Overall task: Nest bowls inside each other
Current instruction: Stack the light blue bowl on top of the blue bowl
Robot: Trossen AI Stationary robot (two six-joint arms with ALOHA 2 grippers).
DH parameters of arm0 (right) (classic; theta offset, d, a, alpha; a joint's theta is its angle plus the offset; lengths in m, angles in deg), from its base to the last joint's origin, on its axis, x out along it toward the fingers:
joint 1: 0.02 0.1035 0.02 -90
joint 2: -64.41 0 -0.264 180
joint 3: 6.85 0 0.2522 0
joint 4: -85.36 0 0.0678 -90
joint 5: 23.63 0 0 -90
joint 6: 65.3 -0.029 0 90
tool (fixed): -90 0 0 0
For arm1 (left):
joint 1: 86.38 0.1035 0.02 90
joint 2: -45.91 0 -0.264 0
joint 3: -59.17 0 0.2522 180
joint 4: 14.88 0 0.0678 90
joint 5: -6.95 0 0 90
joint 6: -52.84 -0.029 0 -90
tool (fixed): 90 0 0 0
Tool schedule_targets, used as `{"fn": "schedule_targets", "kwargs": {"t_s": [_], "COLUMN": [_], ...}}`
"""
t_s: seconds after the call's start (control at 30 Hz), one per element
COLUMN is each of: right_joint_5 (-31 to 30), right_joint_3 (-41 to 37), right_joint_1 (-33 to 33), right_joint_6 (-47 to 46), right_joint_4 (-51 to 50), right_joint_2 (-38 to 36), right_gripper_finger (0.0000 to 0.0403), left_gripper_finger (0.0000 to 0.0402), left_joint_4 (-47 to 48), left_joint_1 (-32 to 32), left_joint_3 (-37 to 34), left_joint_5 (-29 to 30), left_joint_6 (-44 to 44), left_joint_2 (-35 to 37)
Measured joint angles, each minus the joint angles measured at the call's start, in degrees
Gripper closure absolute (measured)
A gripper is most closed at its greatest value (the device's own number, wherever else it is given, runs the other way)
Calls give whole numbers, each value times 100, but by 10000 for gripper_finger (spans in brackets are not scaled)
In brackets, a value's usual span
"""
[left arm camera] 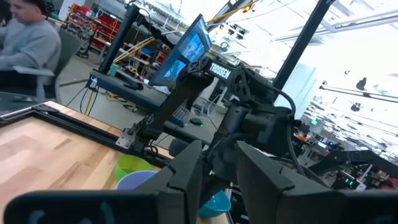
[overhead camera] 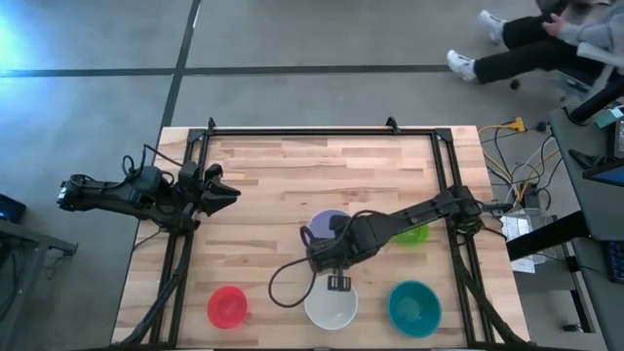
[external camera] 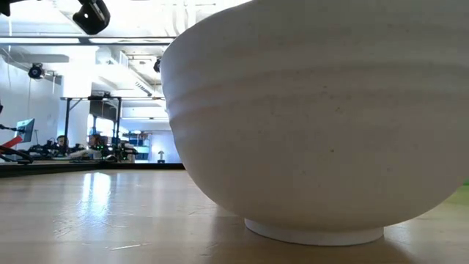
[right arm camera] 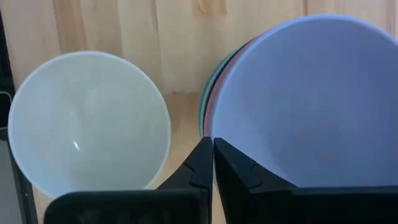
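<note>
A stack with a lavender bowl [overhead camera: 328,223] on top stands mid-table. In the right wrist view the lavender bowl [right arm camera: 311,93] shows pink and mint rims [right arm camera: 207,102] under it. A white bowl [overhead camera: 331,306] [right arm camera: 87,118] sits nearer the front edge and fills the low view [external camera: 315,125]. A red bowl [overhead camera: 227,306], a teal bowl [overhead camera: 414,307] and a lime green bowl [overhead camera: 413,234] stand apart. My right gripper [overhead camera: 318,252] [right arm camera: 211,149] is shut, pointing down between the white bowl and the stack. My left gripper [overhead camera: 234,192] [left arm camera: 219,152] waits at the left edge with a narrow gap between its fingers. The black and blue bowls do not show. My right gripper comes from above with shut fingers [right arm camera: 202,158] over the space between the stack [right arm camera: 207,124] and the white bowl. Whether a finger touches the rim of the stack cannot be told. The stack rests on the table.
A black cable loops from my right arm, beside its gripper. Black frame rails [overhead camera: 312,130] run along the table's sides. Bare wood lies across the far half [overhead camera: 322,166]. A person sits beyond the far right corner [overhead camera: 556,44].
</note>
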Motion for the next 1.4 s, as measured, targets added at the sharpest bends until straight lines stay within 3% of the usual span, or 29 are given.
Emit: {"fn": "schedule_targets", "kwargs": {"t_s": [0.13, 0.27, 0.4, 0.57, 0.7, 0.8, 1.2, 1.3, 1.4], "right_joint_5": [-48, -365, -1035, -1812, -1882, -1886, -1800, -1754, -1335], "right_joint_3": [14, 68, 11, -514, -1501, -2446, -6055, -6603, -6966], "right_joint_1": [-31, -29, 15, 127, 350, 644, 1852, 1994, 2028], "right_joint_6": [-40, -365, -759, -1440, -2272, -2855, -3451, -3699, -3766], "right_joint_4": [-12, -18, -47, -36, 126, 778, 5756, 5832, 5571], "right_joint_2": [-108, -432, -951, -1777, -2588, -3235, -5330, -5655, -5908], "right_gripper_finger": [394, 394, 394, 394, 394, 394, 394, 394, 394], "left_gripper_finger": [320, 320, 320, 320, 320, 320, 320, 320, 320], "left_joint_4": [6, 370, 1032, 1092, 1094, 1093, 1040, 822, 484], "left_joint_1": [1, -4, -12, -96, -96, -96, -91, -91, -91], "left_joint_3": [0, 0, -2, -4, -2, -2, 0, 0, 4], "left_joint_5": [-154, -997, -1687, -1849, -1843, -1839, -1704, -1589, -1580], "left_joint_6": [50, 612, 1405, 1487, 1260, 1226, 1246, 1250, 1248], "left_joint_2": [34, 156, 304, 350, 295, 198, -306, -476, -651]}}
